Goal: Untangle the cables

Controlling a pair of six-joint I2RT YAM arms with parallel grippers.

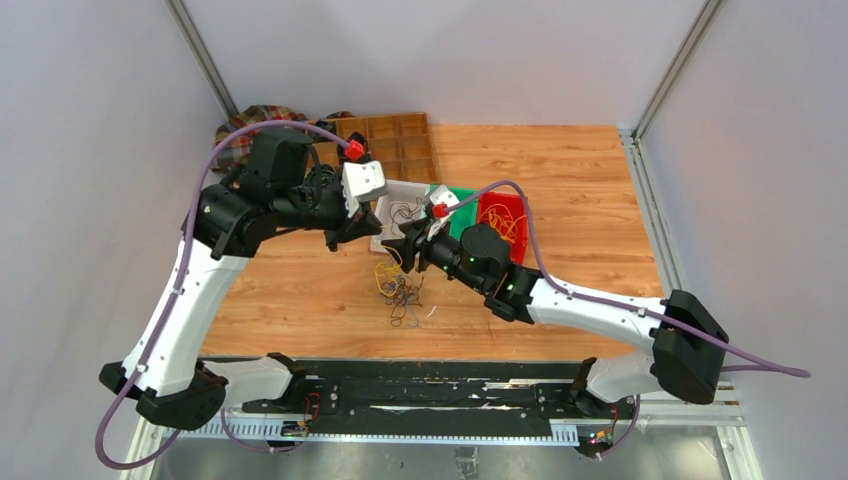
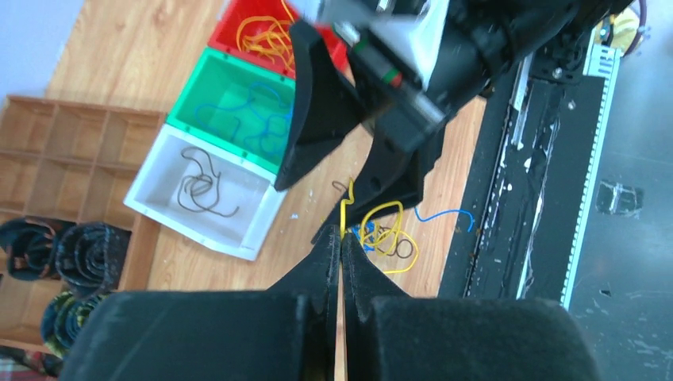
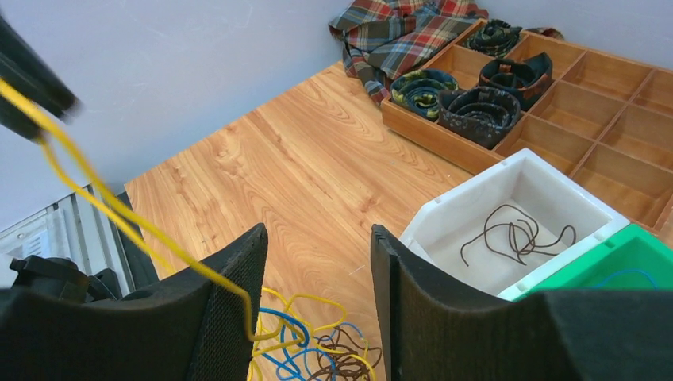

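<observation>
A tangle of thin yellow, blue and dark cables (image 1: 400, 290) lies on the wooden table in front of the bins. My left gripper (image 1: 352, 236) is shut on a yellow cable (image 2: 343, 214), pinched at its fingertips (image 2: 341, 238) high above the tangle (image 2: 386, 238). In the right wrist view that yellow cable (image 3: 135, 217) runs taut from the upper left down across my right gripper's left finger into the tangle (image 3: 317, 353). My right gripper (image 3: 317, 230) is open and empty, hovering over the tangle (image 1: 400, 248). A loose blue cable (image 2: 444, 214) lies beside the pile.
A white bin (image 2: 262, 226) holds dark cables, a green bin (image 2: 186, 95) blue ones, a red bin (image 2: 238, 16) yellow ones. A wooden compartment tray (image 3: 603, 79) with coiled bundles and a plaid cloth (image 3: 397, 24) lie behind. The black base rail (image 1: 420, 395) runs along the near edge.
</observation>
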